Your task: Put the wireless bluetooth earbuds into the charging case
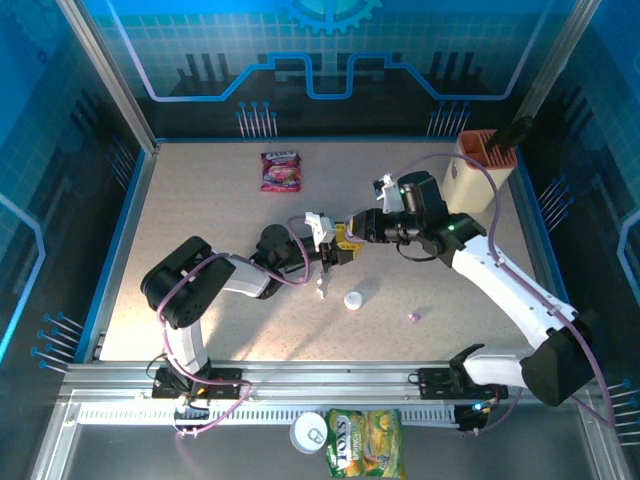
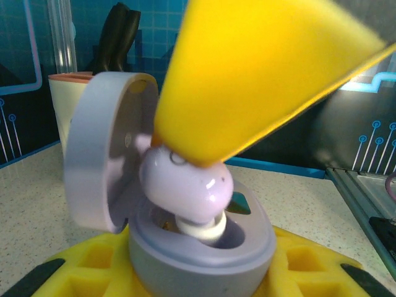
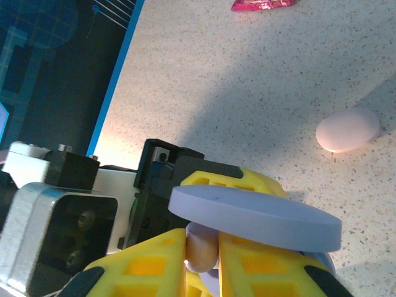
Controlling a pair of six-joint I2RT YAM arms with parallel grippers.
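The tiny pale-lilac plastic earbud point(image 2: 185, 185), likely light and slippery, has its round body between the part-open jaws of the right gripper point(image 3: 201, 247). It is at 12 o'clock of the open grey charging case point(image 2: 204, 257), which is clamped by the left gripper point(image 2: 198, 281).

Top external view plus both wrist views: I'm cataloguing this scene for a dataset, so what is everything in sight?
charging case: one, grey-lilac, lid open, held in the left hand
earbud at the case: one, pale lilac, tip at the charging case's socket
loose earbud: one, purple, on the table, right of centre
closed case: one, whitish, on the table near centre
snack packet: one, pink, far side of the table
holder: one, cream with orange rim, far right corner
snack bag: one, green-yellow, beyond the near rail
can: one, silver top, beside the snack bag
table: one, speckled beige
left hand: yellow fingers, gripping the charging case
right hand: yellow fingers, around the earbud at the case
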